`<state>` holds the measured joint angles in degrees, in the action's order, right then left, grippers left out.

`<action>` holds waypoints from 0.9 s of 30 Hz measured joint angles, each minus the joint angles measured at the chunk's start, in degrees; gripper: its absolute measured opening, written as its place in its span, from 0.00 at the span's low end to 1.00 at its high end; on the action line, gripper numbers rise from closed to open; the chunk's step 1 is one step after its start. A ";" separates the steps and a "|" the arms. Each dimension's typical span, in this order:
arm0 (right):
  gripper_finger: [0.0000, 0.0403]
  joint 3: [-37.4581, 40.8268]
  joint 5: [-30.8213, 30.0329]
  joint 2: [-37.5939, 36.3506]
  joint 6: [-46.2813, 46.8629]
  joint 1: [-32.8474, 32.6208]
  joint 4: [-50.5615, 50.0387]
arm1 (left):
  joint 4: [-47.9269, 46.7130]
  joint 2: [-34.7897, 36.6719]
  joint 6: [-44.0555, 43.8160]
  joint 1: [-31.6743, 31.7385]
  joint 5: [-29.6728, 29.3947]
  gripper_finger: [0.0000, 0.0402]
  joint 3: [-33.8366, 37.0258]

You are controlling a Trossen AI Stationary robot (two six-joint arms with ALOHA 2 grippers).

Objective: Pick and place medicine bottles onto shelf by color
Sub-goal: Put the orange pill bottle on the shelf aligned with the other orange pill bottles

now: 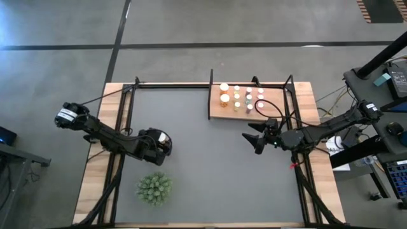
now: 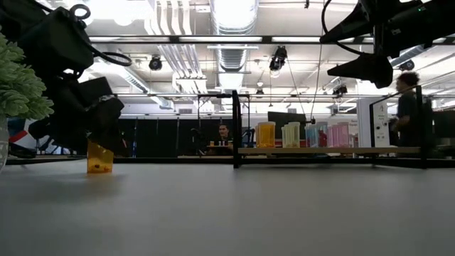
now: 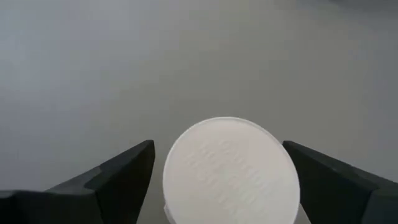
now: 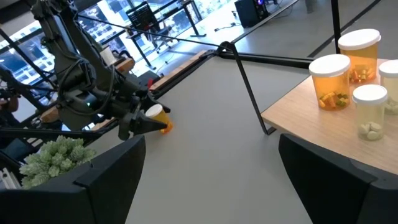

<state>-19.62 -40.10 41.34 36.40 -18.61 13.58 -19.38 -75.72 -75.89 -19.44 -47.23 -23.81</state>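
A large dark grey mat covers most of the wooden table, bounded by a thin black metal frame. At the far right part of the mat sits the shelf, a flat light-wood board with black posts, and on it stand the sorted medicine bottles, white-capped and grouped in rows; in the low view they read from left to right as orange, yellowish-green and pink bodies, and the right wrist view shows two wide orange bottles next to a smaller pale one at the board's corner. The left arm reaches in from the table's left edge, and the left gripper is low over the mat with its fingers spread wide on either side of an orange bottle; a gap shows between one finger and the white cap, so the bottle stands upright on the mat, not clamped, well apart from the shelf. The right arm comes in from the table's right edge, and the right gripper hangs raised above the mat just in front of the shelf, jaws apart and empty. A green spiky plant stands near the table's front, close to the left gripper. Beyond the table, a person sits far back in the room.
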 joint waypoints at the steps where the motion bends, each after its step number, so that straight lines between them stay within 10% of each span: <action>1: 0.89 0.00 0.00 0.00 0.00 0.00 0.00 | 0.00 0.00 0.24 0.00 -0.06 0.82 0.00; 15: 0.89 0.00 0.00 0.00 0.00 0.00 0.00 | 2.61 0.00 0.72 0.00 -0.17 0.57 0.00; 27: 0.89 0.00 0.00 0.00 0.00 0.00 0.00 | 6.02 -0.01 17.63 3.73 0.03 0.42 -6.11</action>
<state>-19.62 -40.10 41.34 36.40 -18.61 13.58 -13.36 -75.74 -58.26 -15.71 -47.20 -29.93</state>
